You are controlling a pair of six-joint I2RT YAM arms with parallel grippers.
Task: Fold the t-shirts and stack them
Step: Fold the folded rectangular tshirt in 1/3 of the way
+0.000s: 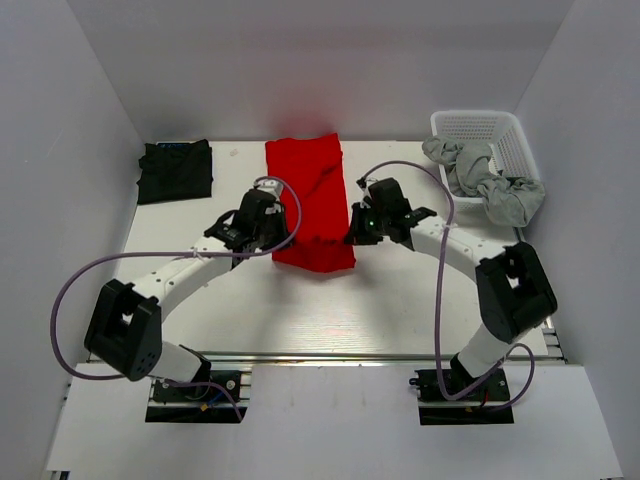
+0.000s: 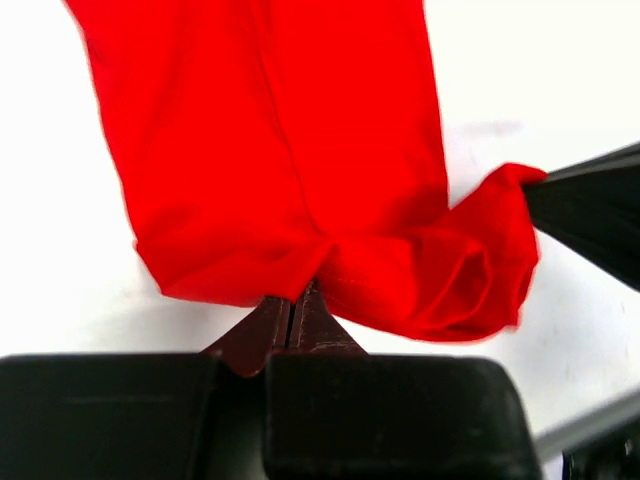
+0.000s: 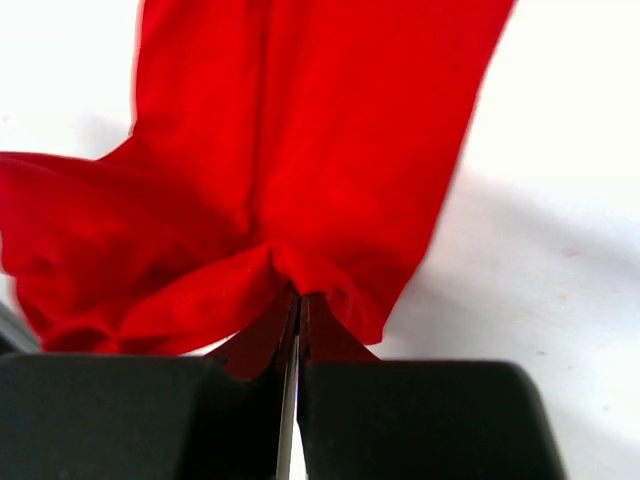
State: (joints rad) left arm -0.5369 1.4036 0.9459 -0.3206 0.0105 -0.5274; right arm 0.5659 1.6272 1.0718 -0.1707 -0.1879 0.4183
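The bright red t-shirt [image 1: 312, 200] lies as a long narrow strip in the middle of the table, its near end lifted. My left gripper [image 1: 272, 238] is shut on the near left corner of the red shirt [image 2: 290, 180]. My right gripper [image 1: 352, 232] is shut on the near right corner of the red shirt [image 3: 300, 170]. The cloth bunches between the two grippers. The black t-shirt [image 1: 175, 170] lies folded at the far left of the table, apart from both grippers.
A white lattice basket [image 1: 515, 140] stands at the far right with grey cloth [image 1: 490, 185] hanging over its near rim onto the table. White walls close in the table on the left, the back and the right.
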